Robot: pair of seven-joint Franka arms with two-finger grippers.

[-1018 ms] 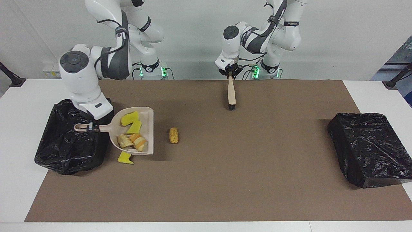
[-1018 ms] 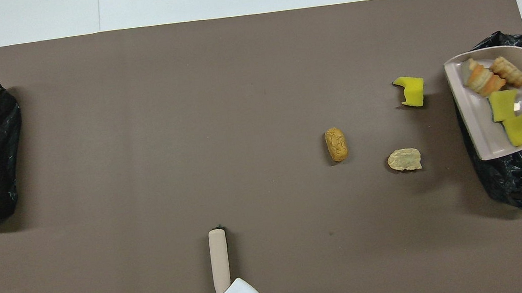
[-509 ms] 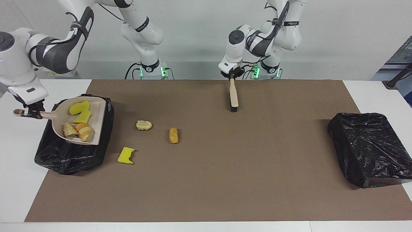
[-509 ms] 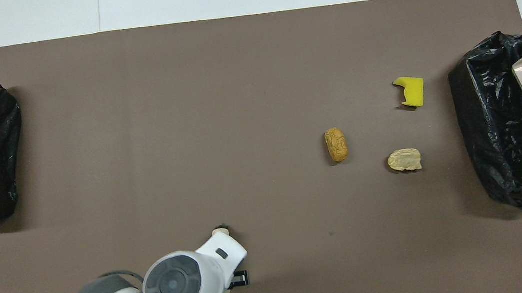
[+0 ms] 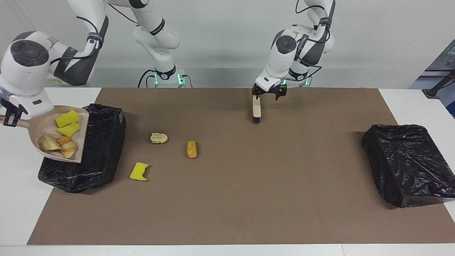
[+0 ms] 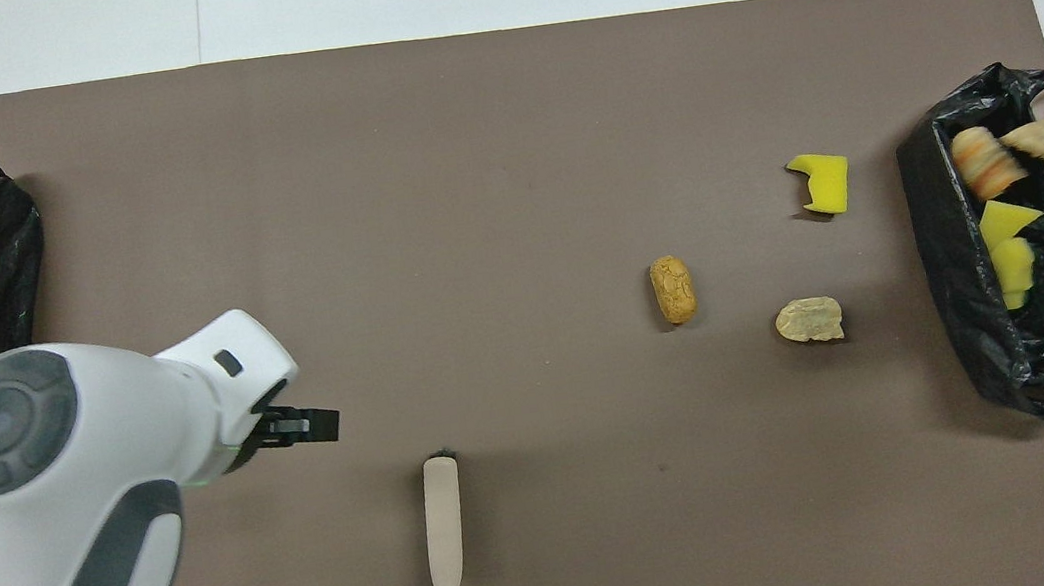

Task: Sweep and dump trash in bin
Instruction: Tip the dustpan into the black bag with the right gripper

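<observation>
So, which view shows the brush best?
The overhead view: most of the brush lies in plain sight there, all but the end of the handle. In the facing view the brush looks short, and the left gripper hangs over its handle end.

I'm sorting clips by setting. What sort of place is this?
Probably a robotics lab, not a home: two robot arms are mounted at a white table covered by a brown mat, with black-lined bins at each end and staged scraps for sweeping.
</observation>
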